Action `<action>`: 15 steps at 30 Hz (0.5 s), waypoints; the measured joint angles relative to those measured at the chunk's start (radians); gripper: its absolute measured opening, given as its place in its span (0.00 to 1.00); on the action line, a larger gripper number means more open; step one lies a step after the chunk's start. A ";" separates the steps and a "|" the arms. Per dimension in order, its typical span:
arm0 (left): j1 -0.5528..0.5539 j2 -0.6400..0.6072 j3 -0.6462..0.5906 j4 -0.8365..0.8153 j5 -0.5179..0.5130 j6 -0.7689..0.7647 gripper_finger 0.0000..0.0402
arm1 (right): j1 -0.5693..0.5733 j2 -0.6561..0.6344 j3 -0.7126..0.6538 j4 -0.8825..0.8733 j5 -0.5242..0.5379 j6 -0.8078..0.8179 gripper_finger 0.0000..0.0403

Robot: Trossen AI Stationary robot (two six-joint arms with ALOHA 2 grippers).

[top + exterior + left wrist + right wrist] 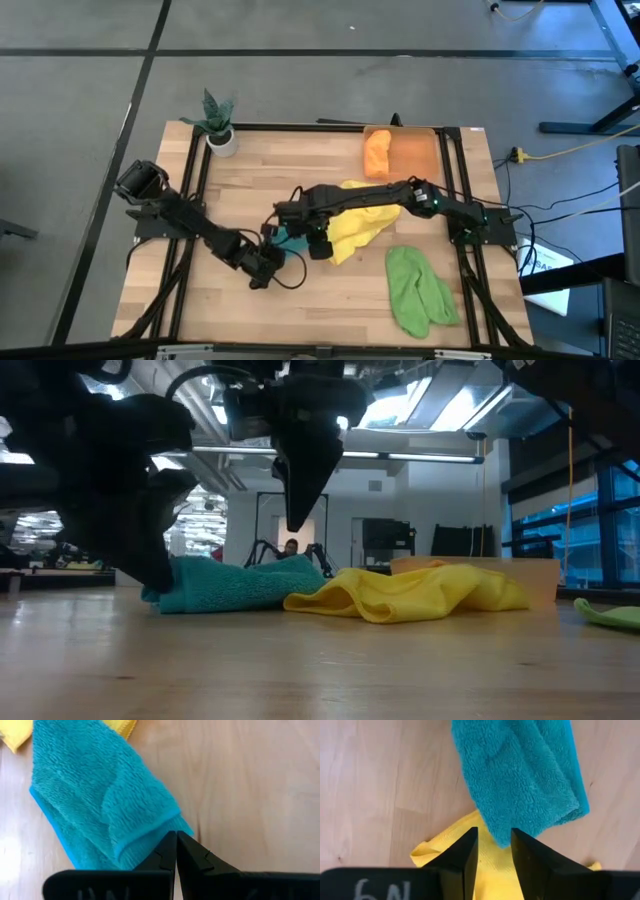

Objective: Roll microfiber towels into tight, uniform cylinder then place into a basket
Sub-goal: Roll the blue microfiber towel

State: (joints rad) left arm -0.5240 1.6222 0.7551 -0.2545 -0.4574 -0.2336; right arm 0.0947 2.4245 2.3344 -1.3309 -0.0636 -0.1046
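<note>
A teal towel (291, 240) lies folded in several layers on the table, its far end against a crumpled yellow towel (362, 224). My left gripper (176, 839) is shut, with its tips at the teal towel's corner. My right gripper (495, 837) points straight down above the teal towel's other end (520, 780). Its fingers are a little apart and, in the low view, clear of the cloth (230, 585). An orange towel (376, 152) lies bunched in the basket (415, 152). A light green towel (415, 290) lies flat near the front right. My left gripper's shut fingertips (169, 849) meet the corner of the teal towel's folded edge (167, 820), coming slanting down from the table's left. No cloth shows between the fingers. The towel lies flat on the table.
A white pot with a green plant (221, 128) stands at the far left corner. Black frame rails (190, 200) run along the table's left, right and far edges. Bare wood (330, 310) lies in front of the towels.
</note>
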 joint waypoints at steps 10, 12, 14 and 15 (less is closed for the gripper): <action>-0.060 -0.043 0.000 -0.110 -0.015 -0.080 0.01 | 0.076 0.001 0.000 0.045 0.046 -0.041 0.29; -0.076 -0.069 0.000 -0.142 -0.031 -0.112 0.01 | 0.088 0.010 0.001 0.054 0.076 -0.059 0.29; -0.098 -0.103 0.000 -0.185 -0.048 -0.146 0.01 | 0.097 0.014 -0.002 0.057 0.113 -0.059 0.29; -0.110 -0.119 0.000 -0.195 -0.056 -0.157 0.01 | 0.101 0.014 -0.002 0.065 0.126 -0.059 0.29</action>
State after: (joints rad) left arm -0.6336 1.5030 0.7547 -0.4499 -0.5133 -0.3905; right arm 0.1957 2.4389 2.3329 -1.2658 0.0621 -0.1634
